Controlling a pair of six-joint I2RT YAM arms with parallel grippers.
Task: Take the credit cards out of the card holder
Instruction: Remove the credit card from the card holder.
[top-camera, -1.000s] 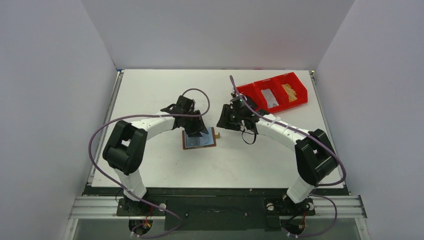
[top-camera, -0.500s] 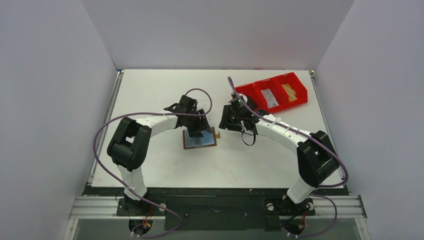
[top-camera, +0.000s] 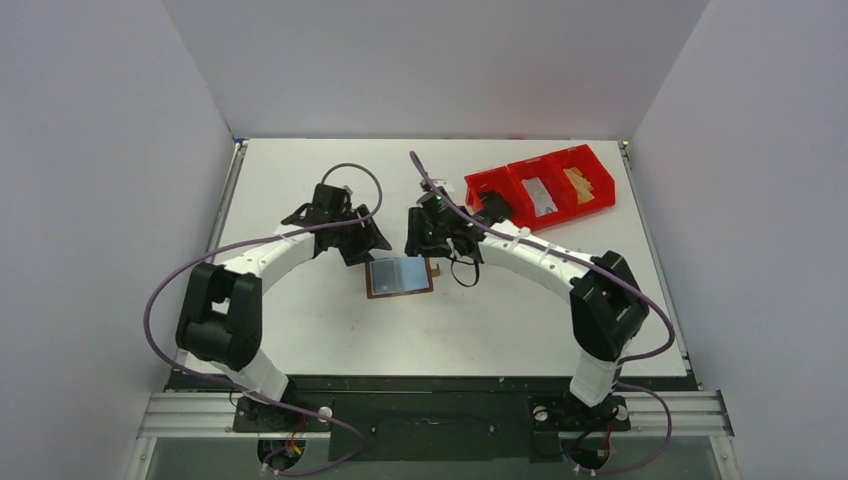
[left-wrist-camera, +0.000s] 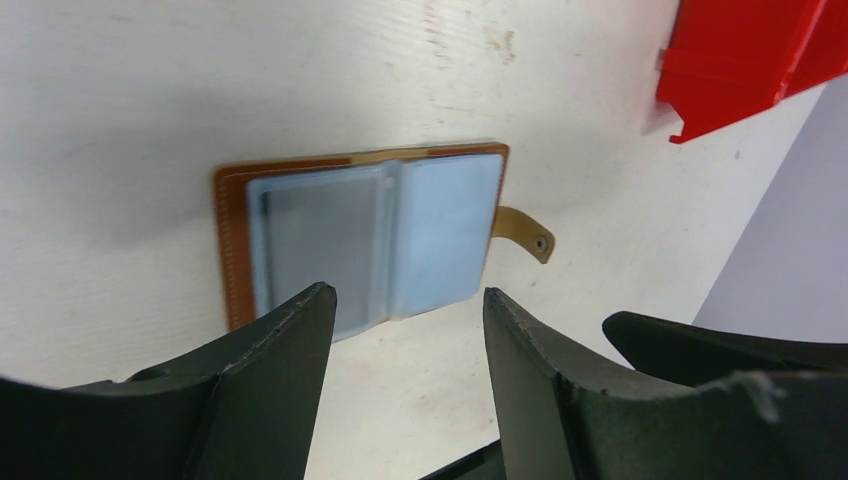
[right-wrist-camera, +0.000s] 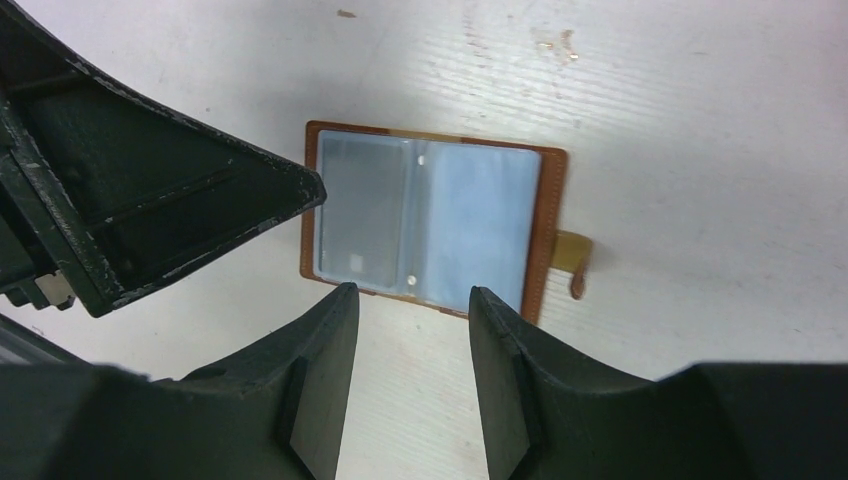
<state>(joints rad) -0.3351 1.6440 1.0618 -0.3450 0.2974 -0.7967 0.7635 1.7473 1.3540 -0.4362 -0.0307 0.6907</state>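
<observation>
The brown card holder (top-camera: 400, 277) lies open and flat on the white table, pale grey-blue pockets up, its small tab (left-wrist-camera: 525, 232) sticking out at one side. A grey flat shape shows through one pocket (right-wrist-camera: 358, 210); whether it is one of the credit cards I cannot tell, and no card lies loose. My left gripper (top-camera: 366, 248) hovers just behind the holder's left end, open and empty (left-wrist-camera: 407, 295). Behind the holder's right end hangs my right gripper (top-camera: 425, 246), its fingers apart with nothing between them (right-wrist-camera: 412, 292). Neither gripper touches the holder (right-wrist-camera: 430, 220).
A red three-compartment bin (top-camera: 497, 184) stands at the back right, with pale and tan items in two compartments. Grey walls close in the table on three sides. The left gripper's black body (right-wrist-camera: 150, 200) shows close by in the right wrist view.
My left gripper has opened, lifted off the holder and drawn back to the left. The right gripper has moved left, closer to the holder. The holder stays open in place.
</observation>
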